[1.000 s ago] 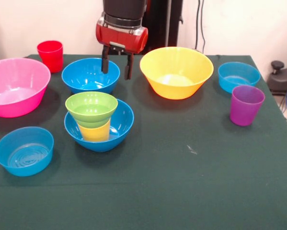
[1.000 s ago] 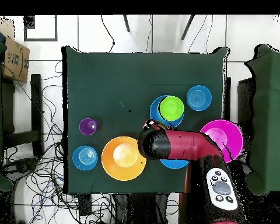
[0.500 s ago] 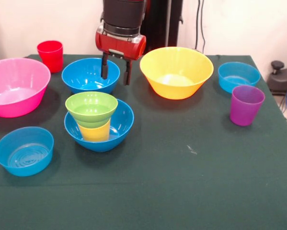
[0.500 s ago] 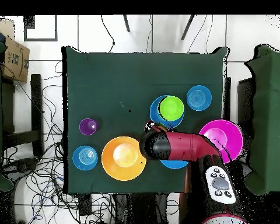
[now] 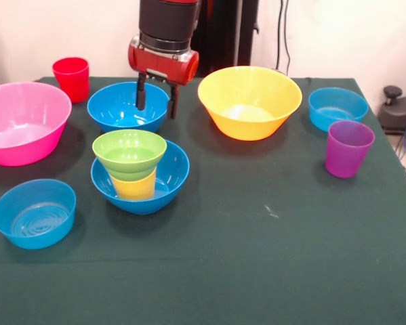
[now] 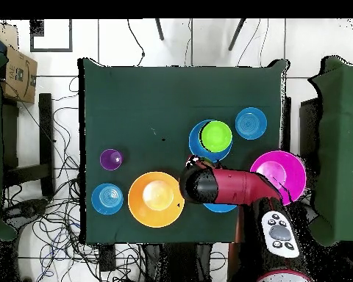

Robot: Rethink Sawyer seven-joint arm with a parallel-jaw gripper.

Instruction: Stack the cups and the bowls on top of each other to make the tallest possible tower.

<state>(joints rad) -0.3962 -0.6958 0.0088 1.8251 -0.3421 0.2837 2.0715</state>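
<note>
The tower stands left of centre: a deep blue bowl [image 5: 169, 177] holds an upright yellow cup [image 5: 133, 186], and a lime green bowl [image 5: 129, 152] sits on top of it. From above the green bowl [image 6: 216, 134] covers most of its blue base [image 6: 196, 139]. My gripper [image 5: 156, 112] hangs open and empty over the right rim of a second deep blue bowl [image 5: 121, 108], just behind the tower. A red cup [image 5: 71, 78] stands at the far left. The purple cup [image 5: 348, 149] is at the right. In the overhead view the arm [image 6: 227, 186] hides the gripper.
A large pink bowl [image 5: 23, 122] sits at the left edge, and a large yellow-orange bowl [image 5: 249, 101] is right of the gripper. One small light-blue bowl [image 5: 34, 212] lies front left, another [image 5: 337, 108] far right. Cables and a box [image 6: 18, 73] surround the table.
The gripper has drifted left in the front view, from beside the blue bowl to over its right rim. It stays open. Nothing on the table has moved.
</note>
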